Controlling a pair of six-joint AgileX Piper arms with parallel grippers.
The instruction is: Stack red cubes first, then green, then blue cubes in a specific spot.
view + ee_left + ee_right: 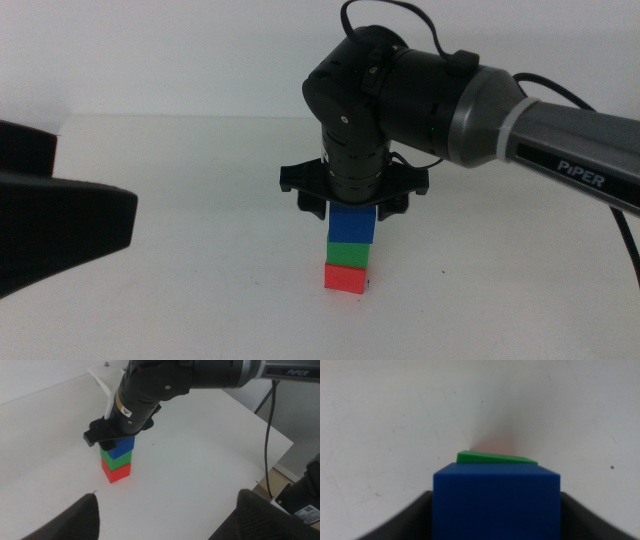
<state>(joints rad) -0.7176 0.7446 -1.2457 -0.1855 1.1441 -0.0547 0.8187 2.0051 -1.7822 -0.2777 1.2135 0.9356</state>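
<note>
A stack of three cubes stands mid-table: the red cube [346,277] on the white tabletop, the green cube [350,254] on it, and the blue cube [353,224] on top. My right gripper [352,212] comes straight down over the stack and is opening to release the blue cube [496,505], one jaw at each side. A sliver of the green cube [495,457] shows past it. In the left wrist view the blue cube [122,446] sits slightly turned on the green cube [114,459] above the red cube [117,471]. The specific spot is hidden under the stack. My left gripper [167,510] waits open, off to the left.
The left arm [60,230] shows as a dark shape at the picture's left edge. The right arm [480,120] and its cable reach in from the right. The table's far right edge [280,455] drops off, with dark gear beyond it.
</note>
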